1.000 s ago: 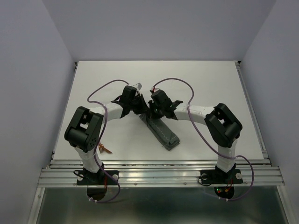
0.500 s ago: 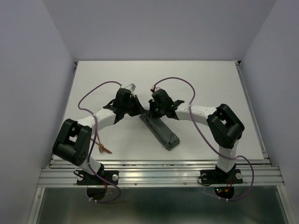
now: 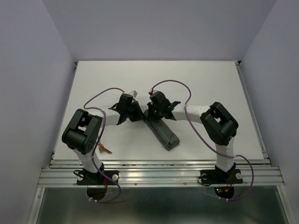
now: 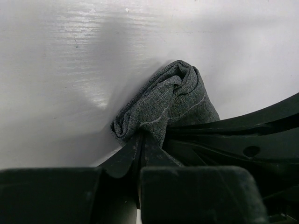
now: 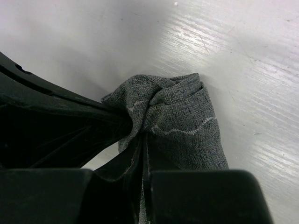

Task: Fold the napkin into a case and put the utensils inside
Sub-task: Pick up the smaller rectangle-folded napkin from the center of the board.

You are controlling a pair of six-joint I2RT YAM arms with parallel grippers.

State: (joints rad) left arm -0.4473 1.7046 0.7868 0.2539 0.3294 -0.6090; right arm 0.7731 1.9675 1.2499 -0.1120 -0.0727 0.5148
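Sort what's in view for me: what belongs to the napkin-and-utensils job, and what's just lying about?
Job:
- napkin, folded narrow, far end pinched by left gripper and right gripper
- utensils, apart at near left

Not part of it:
- purple cables, attached to the arms

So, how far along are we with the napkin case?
Done: the napkin is already folded into a narrow strip. In hand: the left gripper and right gripper both pinch its far end. Left: the utensils lie on the table, apart from it, not yet inside.
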